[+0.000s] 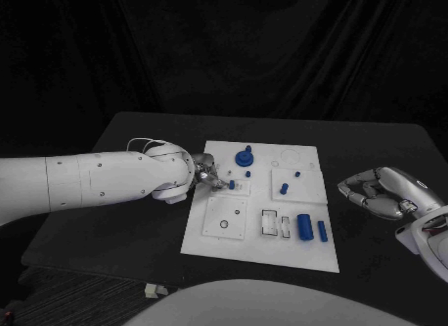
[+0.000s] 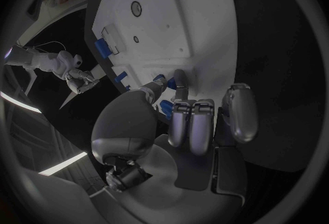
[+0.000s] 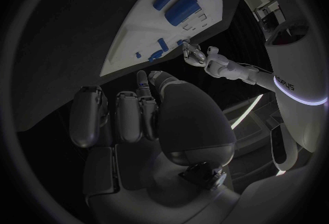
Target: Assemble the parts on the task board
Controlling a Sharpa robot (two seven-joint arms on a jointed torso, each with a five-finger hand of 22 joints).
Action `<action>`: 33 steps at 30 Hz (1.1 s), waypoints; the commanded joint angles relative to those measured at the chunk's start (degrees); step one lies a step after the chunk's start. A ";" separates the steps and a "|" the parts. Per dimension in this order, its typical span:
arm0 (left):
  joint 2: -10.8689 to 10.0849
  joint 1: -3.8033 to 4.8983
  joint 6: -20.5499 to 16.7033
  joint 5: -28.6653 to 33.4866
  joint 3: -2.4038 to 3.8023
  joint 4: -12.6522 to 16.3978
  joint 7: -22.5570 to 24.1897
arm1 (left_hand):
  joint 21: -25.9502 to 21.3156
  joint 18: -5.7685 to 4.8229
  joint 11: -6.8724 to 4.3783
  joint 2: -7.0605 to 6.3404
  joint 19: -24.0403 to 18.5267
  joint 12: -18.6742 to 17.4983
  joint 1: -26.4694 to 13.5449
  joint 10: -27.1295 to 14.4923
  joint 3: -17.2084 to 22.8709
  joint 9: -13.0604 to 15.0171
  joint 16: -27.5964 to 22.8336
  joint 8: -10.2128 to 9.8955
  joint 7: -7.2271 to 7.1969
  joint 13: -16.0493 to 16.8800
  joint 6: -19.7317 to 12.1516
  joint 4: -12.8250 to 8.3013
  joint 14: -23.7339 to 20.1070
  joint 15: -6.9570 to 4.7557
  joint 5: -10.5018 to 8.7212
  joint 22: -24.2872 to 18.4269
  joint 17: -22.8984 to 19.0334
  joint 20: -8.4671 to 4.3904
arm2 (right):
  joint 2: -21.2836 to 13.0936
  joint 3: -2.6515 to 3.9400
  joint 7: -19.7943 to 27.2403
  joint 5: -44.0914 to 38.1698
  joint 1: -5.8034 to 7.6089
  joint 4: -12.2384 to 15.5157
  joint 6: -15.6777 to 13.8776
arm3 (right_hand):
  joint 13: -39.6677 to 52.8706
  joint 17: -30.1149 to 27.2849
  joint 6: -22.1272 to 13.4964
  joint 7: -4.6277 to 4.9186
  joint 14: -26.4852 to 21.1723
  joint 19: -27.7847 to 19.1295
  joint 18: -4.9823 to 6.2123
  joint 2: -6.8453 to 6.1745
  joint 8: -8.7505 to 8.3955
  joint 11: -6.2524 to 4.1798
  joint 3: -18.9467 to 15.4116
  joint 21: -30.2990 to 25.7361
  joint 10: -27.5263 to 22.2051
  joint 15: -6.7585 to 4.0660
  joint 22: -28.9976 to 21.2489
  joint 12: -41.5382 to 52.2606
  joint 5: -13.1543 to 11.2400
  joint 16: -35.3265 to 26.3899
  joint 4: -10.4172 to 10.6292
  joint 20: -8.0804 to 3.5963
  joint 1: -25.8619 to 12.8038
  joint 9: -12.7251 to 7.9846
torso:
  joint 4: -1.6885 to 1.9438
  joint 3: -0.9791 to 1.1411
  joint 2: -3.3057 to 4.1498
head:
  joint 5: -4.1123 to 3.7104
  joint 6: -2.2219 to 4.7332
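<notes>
- Left arm (image 1: 87, 180) comes in from the left side, reaching over the table to the left edge of the white board.
- Left hand (image 1: 203, 175) at the end of that arm, fingers pointing toward the board, fingertips (image 2: 180, 78) raised above its surface; whether they pinch anything cannot be told.
- Right arm (image 1: 434, 238) enters low from the right side.
- Right hand (image 1: 381, 192) off to the right, fingers curled in, nothing held.

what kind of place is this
Likely a robotics lab test bench: a black table against dark drapes, a white task board with small blue parts laid out for assembly, and the left hand working at the board while the right hand waits beside it.
</notes>
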 commanded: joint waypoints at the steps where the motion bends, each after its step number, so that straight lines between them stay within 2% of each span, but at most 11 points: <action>1: 0.16 -0.29 1.66 0.32 -0.15 0.03 -0.66 | -0.29 0.60 0.63 0.36 -0.35 0.20 -1.64 5.95 -3.21 -0.08 0.15 -0.28 0.46 14.92 -0.34 2.38 6.04 0.57 -1.53 10.19 15.10 0.21 | -0.06 0.03 -0.96 -0.13 -0.13 0.12 0.24 | 2.64 -0.01 0.02 0.20 2.84 0.12 0.36 -0.08 -0.20 0.24 -0.03 -0.21 0.05 0.47 10.38 -0.24 0.22 -0.18 -0.45 0.36 0.51 0.09 | 0.02 0.01 -0.01 | -0.05 -0.01; 7: 0.23 -0.29 1.31 0.32 -0.15 -0.15 -0.93 | -0.37 0.63 0.74 1.76 -0.36 0.20 -2.93 5.95 -7.36 0.51 0.15 -0.05 0.57 14.92 -0.74 5.88 6.04 0.67 -2.16 10.17 15.10 0.36 | -0.02 0.03 -0.99 -0.13 -0.14 0.10 0.34 | 2.61 -0.05 0.04 0.20 2.84 0.09 0.38 -0.08 -0.21 0.25 0.05 -0.29 0.03 0.48 10.35 -0.27 0.26 -0.20 -0.59 0.36 0.66 0.11 | 0.02 0.00 -0.02 | 0.04 -0.01; 10: 0.26 -0.29 1.25 0.32 -0.15 -0.24 -1.02 | -0.34 0.62 0.76 1.93 -0.34 0.20 -3.03 5.95 -7.78 0.64 0.15 0.01 0.58 14.92 -0.81 6.28 6.04 0.69 -2.21 10.18 15.10 0.37 | -0.01 0.03 -1.01 -0.13 -0.14 0.09 0.42 | 2.60 -0.05 0.05 0.21 2.84 0.10 0.38 -0.09 -0.23 0.25 0.09 -0.28 0.03 0.48 10.36 -0.28 0.30 -0.20 -0.66 0.36 0.73 0.12 | 0.02 0.00 -0.02 | 0.00 -0.01; 14: 0.27 -0.29 1.10 0.32 -0.15 -0.44 -1.12 | -0.34 0.61 0.95 3.32 -0.31 0.20 -5.02 5.95 -10.99 2.08 0.15 0.59 0.80 14.92 -1.74 8.85 6.04 0.79 -2.48 10.19 15.10 0.54 | 0.01 0.03 -1.05 -0.13 -0.15 0.05 0.51 | 2.58 -0.03 0.05 0.21 2.85 0.09 0.38 -0.09 -0.24 0.25 0.13 -0.29 0.01 0.48 10.36 -0.31 0.35 -0.18 -0.73 0.36 0.80 0.13 | 0.01 0.00 -0.02 | 0.03 -0.01; 16: 0.27 -0.29 0.92 0.32 -0.15 -0.51 -1.01 | -0.37 0.65 0.96 4.85 -0.32 0.20 -7.18 5.95 -12.93 3.18 0.15 1.06 0.93 14.92 -2.36 8.92 6.04 1.02 -2.00 10.18 15.10 0.51 | 0.02 0.03 -1.07 -0.13 -0.15 0.03 0.54 | 2.58 -0.03 0.05 0.21 2.85 0.09 0.38 -0.09 -0.24 0.25 0.13 -0.29 0.01 0.48 10.36 -0.31 0.35 -0.18 -0.73 0.36 0.80 0.13 | 0.01 0.00 -0.02 | 0.08 -0.01; 17: 0.27 -0.29 0.85 0.32 -0.15 -0.53 -0.94 | -0.37 0.63 1.03 5.12 -0.32 0.20 -7.51 5.95 -13.24 3.35 0.15 1.13 0.92 14.92 -2.46 8.97 6.04 0.95 -1.93 10.18 15.10 0.58 | 0.03 0.03 -1.08 -0.13 -0.15 0.02 0.55 | 2.58 -0.03 0.05 0.21 2.85 0.09 0.38 -0.09 -0.24 0.25 0.13 -0.29 0.01 0.48 10.36 -0.31 0.35 -0.18 -0.73 0.36 0.80 0.13 | 0.01 0.00 -0.03 | 0.09 -0.01; 19: 0.27 -0.29 0.56 0.32 -0.15 -0.61 -0.59 | -0.35 0.63 1.08 7.82 -0.33 0.20 -11.14 5.95 -16.62 5.43 0.15 2.45 0.96 14.92 -3.31 9.05 6.04 0.99 0.07 10.19 15.10 0.63 | 0.09 0.03 -1.10 -0.13 -0.16 -0.03 0.59 | 2.58 -0.08 0.05 0.21 2.84 0.08 0.38 -0.10 -0.26 0.26 0.17 -0.32 0.01 0.48 10.35 -0.32 0.42 -0.21 -0.81 0.37 0.88 0.13 | 0.01 0.00 -0.03 | 0.06 -0.01; 21: 0.28 -0.29 0.45 0.32 -0.15 -0.68 -0.35 | -0.37 0.63 1.11 8.29 -0.35 0.20 -11.47 5.95 -17.33 5.88 0.15 2.73 0.99 14.92 -3.66 9.03 6.04 0.99 0.28 10.18 15.10 0.66 | 0.12 0.03 -1.11 -0.13 -0.16 -0.06 0.62 | 2.58 -0.08 0.05 0.21 2.84 0.08 0.38 -0.10 -0.26 0.26 0.17 -0.32 0.01 0.48 10.35 -0.32 0.42 -0.21 -0.81 0.37 0.88 0.13 | 0.00 0.00 -0.04 | 0.06 -0.01; 22: 0.29 -0.29 0.38 0.32 -0.15 -0.72 -0.21 | -0.42 0.64 1.13 9.24 -0.39 0.20 -11.93 5.95 -18.24 6.48 0.15 3.18 1.01 14.92 -4.02 9.04 6.04 1.01 0.99 10.16 15.10 0.68 | 0.14 0.03 -1.12 -0.13 -0.16 -0.07 0.63 | 2.58 -0.08 0.05 0.21 2.84 0.08 0.38 -0.10 -0.26 0.26 0.17 -0.32 0.01 0.48 10.35 -0.32 0.42 -0.21 -0.81 0.37 0.88 0.13 | 0.00 0.00 -0.04 | 0.05 -0.01; 25: 0.31 -0.29 0.29 0.33 -0.15 -0.85 0.15 | -0.51 0.66 1.18 10.26 -0.46 0.20 -12.07 5.95 -19.23 7.08 0.15 3.60 1.05 14.92 -4.50 9.00 6.04 1.06 1.95 10.14 15.10 0.72 | 0.19 0.03 -1.15 -0.13 -0.17 -0.11 0.68 | 2.58 -0.08 0.05 0.21 2.84 0.08 0.38 -0.10 -0.26 0.26 0.17 -0.32 0.01 0.48 10.35 -0.32 0.42 -0.21 -0.81 0.37 0.88 0.13 | 0.03 0.01 -0.04 | 0.01 -0.01; 33: 0.32 -0.29 -0.19 0.33 -0.15 -1.03 0.63 | -0.61 0.68 1.24 11.37 -0.55 0.20 -11.54 5.95 -20.24 7.69 0.15 4.05 1.11 14.92 -5.05 8.97 6.04 1.11 3.63 10.11 15.10 0.79 | 0.27 0.03 -1.24 -0.13 -0.18 -0.25 0.73 | 2.57 -0.10 0.06 0.23 2.84 0.09 0.38 -0.08 -0.28 0.26 0.24 -0.33 0.00 0.48 10.35 -0.34 0.50 -0.22 -0.90 0.37 0.97 0.15 | 0.00 -0.02 -0.03 | -0.04 -0.01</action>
